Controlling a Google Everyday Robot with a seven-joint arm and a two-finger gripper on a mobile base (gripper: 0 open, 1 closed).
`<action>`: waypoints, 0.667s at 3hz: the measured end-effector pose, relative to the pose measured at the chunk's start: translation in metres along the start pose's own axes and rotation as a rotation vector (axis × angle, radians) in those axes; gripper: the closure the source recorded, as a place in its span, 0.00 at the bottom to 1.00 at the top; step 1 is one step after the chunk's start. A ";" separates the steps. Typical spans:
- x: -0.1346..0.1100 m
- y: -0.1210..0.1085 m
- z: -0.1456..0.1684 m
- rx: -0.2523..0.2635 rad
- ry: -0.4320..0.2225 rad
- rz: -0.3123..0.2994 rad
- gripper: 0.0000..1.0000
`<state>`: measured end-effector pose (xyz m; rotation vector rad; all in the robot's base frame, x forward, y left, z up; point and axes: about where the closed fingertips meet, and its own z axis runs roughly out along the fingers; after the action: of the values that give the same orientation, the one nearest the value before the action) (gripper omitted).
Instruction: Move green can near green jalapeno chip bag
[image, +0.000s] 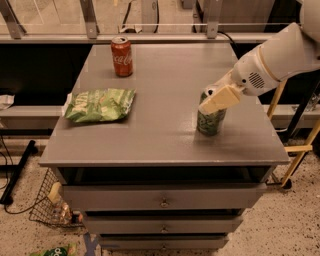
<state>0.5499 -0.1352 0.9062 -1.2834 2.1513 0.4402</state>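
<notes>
The green can (210, 120) stands upright on the right part of the grey table top (165, 130). My gripper (216, 99) reaches in from the right on the white arm (280, 57) and sits at the can's top, its cream finger (220, 99) across the rim. The green jalapeno chip bag (101, 104) lies flat at the table's left side, far from the can.
A red cola can (122, 56) stands at the back left of the table. Drawers (162, 202) are below the top. A wire basket (50, 207) sits on the floor at the left. A yellow stand (300, 150) is at the right.
</notes>
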 end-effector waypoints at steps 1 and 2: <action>-0.027 0.005 -0.016 0.029 -0.048 -0.073 0.72; -0.063 0.008 -0.050 0.077 -0.133 -0.183 0.96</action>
<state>0.5494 -0.1158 0.9852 -1.3537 1.9034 0.3539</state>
